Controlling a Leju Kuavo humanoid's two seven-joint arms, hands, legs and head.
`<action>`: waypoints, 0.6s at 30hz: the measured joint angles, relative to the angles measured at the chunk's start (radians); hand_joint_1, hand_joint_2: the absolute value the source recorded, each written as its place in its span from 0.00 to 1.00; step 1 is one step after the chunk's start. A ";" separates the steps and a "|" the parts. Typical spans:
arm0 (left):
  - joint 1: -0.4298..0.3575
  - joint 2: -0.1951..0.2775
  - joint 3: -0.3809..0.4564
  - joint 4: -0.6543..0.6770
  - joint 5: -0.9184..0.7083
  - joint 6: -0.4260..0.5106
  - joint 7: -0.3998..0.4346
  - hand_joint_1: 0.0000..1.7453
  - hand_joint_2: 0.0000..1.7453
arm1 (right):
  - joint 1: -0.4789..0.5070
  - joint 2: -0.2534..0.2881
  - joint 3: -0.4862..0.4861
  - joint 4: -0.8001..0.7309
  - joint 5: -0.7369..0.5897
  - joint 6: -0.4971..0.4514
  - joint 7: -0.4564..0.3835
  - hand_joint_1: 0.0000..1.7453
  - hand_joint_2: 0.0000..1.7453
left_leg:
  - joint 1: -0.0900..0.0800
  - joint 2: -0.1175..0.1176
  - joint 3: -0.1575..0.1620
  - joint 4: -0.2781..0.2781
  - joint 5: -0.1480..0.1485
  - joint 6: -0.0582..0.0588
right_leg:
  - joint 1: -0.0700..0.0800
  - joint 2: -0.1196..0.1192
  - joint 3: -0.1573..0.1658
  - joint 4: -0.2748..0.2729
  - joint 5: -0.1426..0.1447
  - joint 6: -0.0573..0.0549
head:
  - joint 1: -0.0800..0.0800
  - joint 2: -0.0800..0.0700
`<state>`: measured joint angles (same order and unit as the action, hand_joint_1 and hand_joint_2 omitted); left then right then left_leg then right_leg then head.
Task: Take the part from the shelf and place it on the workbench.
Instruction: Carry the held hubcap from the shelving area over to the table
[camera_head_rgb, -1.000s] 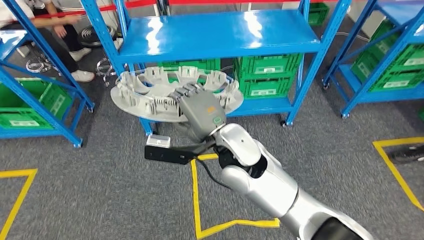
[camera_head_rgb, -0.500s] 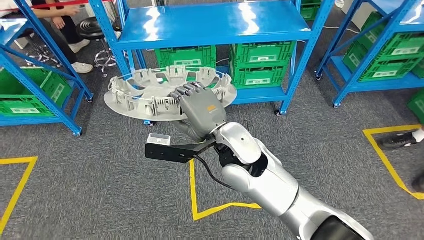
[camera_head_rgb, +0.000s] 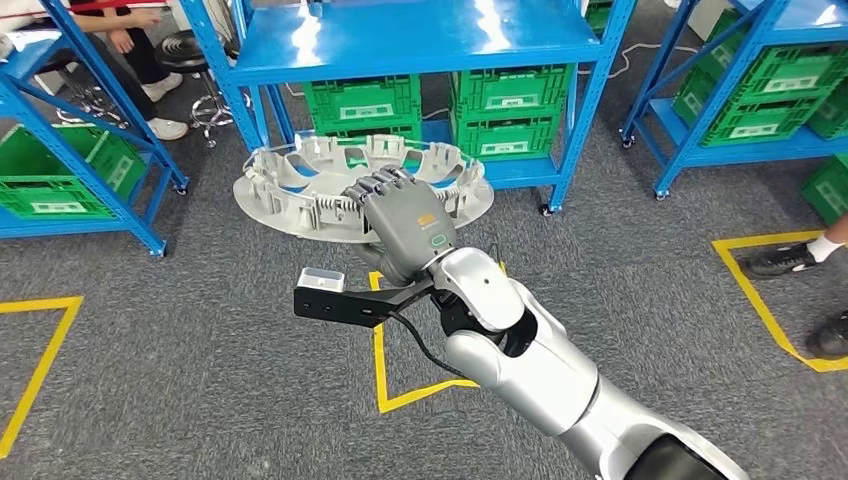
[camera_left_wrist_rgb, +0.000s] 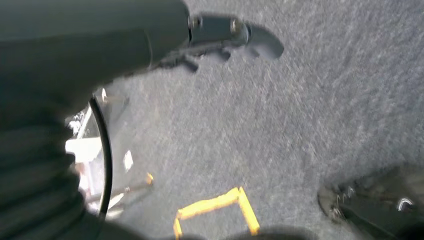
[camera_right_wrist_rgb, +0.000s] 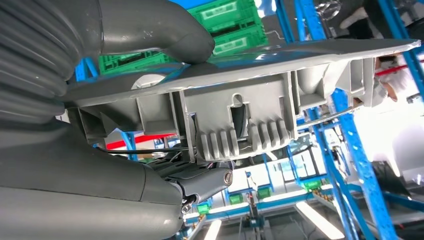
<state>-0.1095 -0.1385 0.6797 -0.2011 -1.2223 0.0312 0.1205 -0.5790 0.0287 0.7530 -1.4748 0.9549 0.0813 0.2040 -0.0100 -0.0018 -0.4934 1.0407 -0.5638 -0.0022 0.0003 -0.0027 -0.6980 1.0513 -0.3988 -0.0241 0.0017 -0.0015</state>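
grey plastic is what we see first: the part (camera_head_rgb: 362, 187) is a wide, flat, roughly oval ring with a thin outer flange, and a row of upright ribbed tabs and clips runs all around its inner edge. we hold it out level over the grey carpet (camera_head_rgb: 180, 380), in front of the blue shelf (camera_head_rgb: 410, 40) and off it, with green crates (camera_head_rgb: 500, 100) behind on the shelf's lower level. our right hand (camera_head_rgb: 405, 228) grips the near rim, dark fingers (camera_head_rgb: 372, 187) curled together over the top among the tabs. from the right wrist camera we see the thumb (camera_right_wrist_rgb: 155, 30) pressed on one flat face of the part (camera_right_wrist_rgb: 240, 95) and a ribbed clip block jutting from the other face. yellow tape lines (camera_head_rgb: 385, 370) mark the carpet below our arm. we cannot tell how our left hand's fingers lie; its wrist camera looks down at blurred carpet (camera_left_wrist_rgb: 280, 125).
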 joint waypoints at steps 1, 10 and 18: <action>-0.003 0.000 0.000 0.000 -0.001 -0.001 0.001 0.00 1.00 | 0.002 0.000 -0.001 0.000 0.000 0.000 0.000 1.00 1.00 | -0.004 -0.001 0.010 -0.028 -0.001 0.001 | -0.002 -0.002 0.000 -0.007 0.013 0.006 | -0.002 0.000; 0.002 0.000 -0.001 0.001 -0.002 -0.004 0.004 0.00 1.00 | 0.021 -0.012 -0.011 -0.001 0.006 0.000 0.000 1.00 1.00 | 0.011 0.014 -0.121 -0.040 0.129 0.021 | -0.012 0.006 -0.035 0.273 -0.164 0.052 | -0.004 0.000; 0.006 0.001 -0.001 0.000 -0.002 -0.004 0.003 0.00 1.00 | 0.027 -0.012 -0.012 -0.004 0.006 0.000 -0.001 1.00 1.00 | 0.022 0.011 -0.225 0.004 0.203 -0.029 | -0.013 0.006 0.175 -0.006 -0.167 0.018 | 0.001 0.000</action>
<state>-0.1036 -0.1370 0.6790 -0.2011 -1.2239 0.0267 0.1240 -0.5522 0.0162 0.7411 -1.4792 0.9607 0.0815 0.2030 0.0115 0.0096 -0.7183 1.0446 -0.3604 -0.0310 -0.0127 0.0032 -0.5229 1.0453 -0.5663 -0.0056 0.0023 -0.0015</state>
